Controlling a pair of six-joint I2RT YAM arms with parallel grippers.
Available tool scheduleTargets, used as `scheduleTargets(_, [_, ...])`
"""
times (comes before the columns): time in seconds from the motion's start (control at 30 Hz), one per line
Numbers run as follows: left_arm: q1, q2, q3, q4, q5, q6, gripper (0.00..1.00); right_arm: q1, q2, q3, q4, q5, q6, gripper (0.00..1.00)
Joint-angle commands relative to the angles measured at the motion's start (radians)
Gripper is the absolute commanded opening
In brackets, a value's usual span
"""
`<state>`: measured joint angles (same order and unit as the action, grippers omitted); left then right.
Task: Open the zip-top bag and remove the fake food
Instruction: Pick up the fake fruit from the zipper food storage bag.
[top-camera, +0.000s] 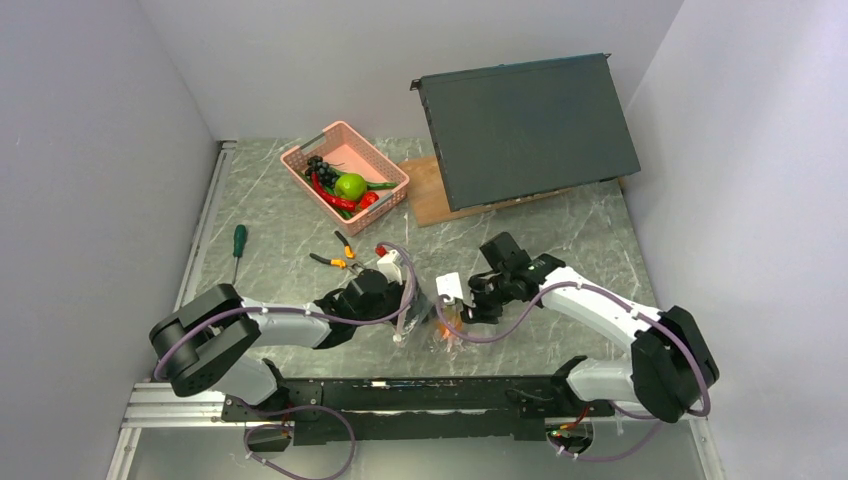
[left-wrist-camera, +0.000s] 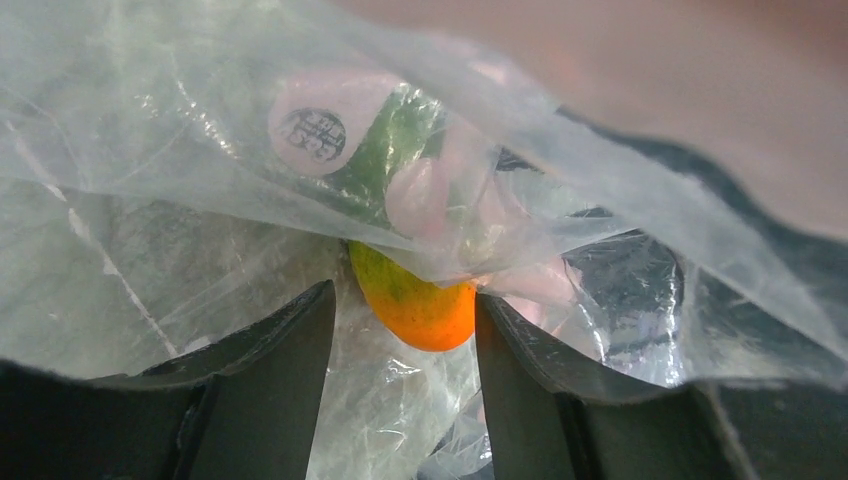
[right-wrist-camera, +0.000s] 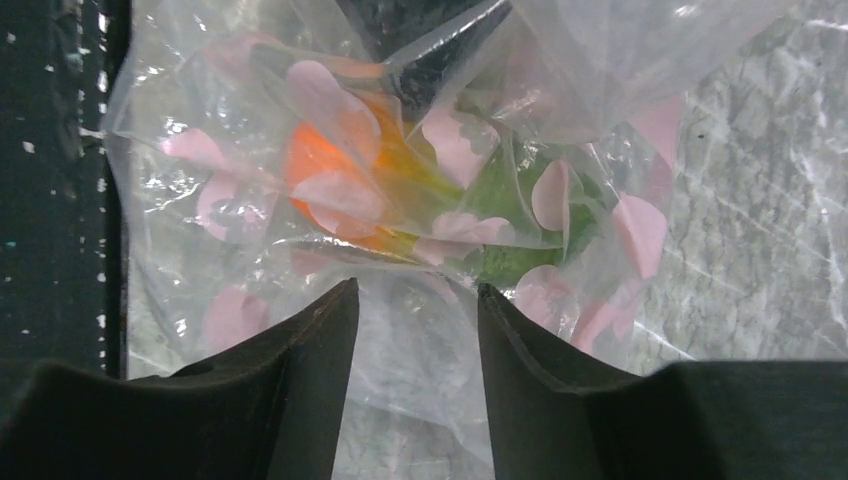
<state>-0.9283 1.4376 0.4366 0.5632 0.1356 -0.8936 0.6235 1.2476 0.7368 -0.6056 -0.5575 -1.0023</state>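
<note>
The clear zip-top bag (top-camera: 446, 330) with pale pink spots lies crumpled between my two grippers, near the table's front. An orange-green mango (left-wrist-camera: 420, 308) is inside it; its orange end pokes from under a plastic fold. My left gripper (left-wrist-camera: 404, 292) is open around that end, which touches the right finger while the left finger stands apart. In the right wrist view the mango (right-wrist-camera: 320, 165) shows through the bag (right-wrist-camera: 240, 310). My right gripper (right-wrist-camera: 417, 286) is open, with only loose bag film between its fingers. In the top view the left gripper (top-camera: 412, 300) and right gripper (top-camera: 463, 300) face each other.
A pink basket (top-camera: 300, 160) at the back holds a green apple (top-camera: 350, 186), red pieces and a dark piece. Orange-handled pliers (top-camera: 340, 258) and a green-handled screwdriver (top-camera: 238, 240) lie to the left. A dark panel (top-camera: 525, 130) leans over a wooden board (top-camera: 428, 195).
</note>
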Motion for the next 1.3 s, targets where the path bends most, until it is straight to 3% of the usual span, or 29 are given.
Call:
scheduleTargets(0.0, [0.002,0.025,0.037,0.067,0.033,0.022,0.57,0.008,0.033,-0.029,0.098,0.054,0.001,0.45])
scheduleTargets(0.27, [0.006,0.081,0.04,0.094,0.046,0.015,0.5,0.043,0.109,-0.037,0.143,0.063,0.01,0.18])
scheduleTargets(0.43, [0.005,0.103,0.04,0.122,0.067,0.01,0.53,0.061,0.134,-0.032,0.178,0.08,0.027,0.08])
scheduleTargets(0.67, [0.006,0.138,0.061,0.136,0.118,0.002,0.62,0.064,0.122,-0.033,0.191,0.055,0.052,0.04])
scheduleTargets(1.27, [0.005,0.219,0.114,0.113,0.144,-0.029,0.69,0.064,0.117,-0.038,0.187,0.008,0.062,0.01])
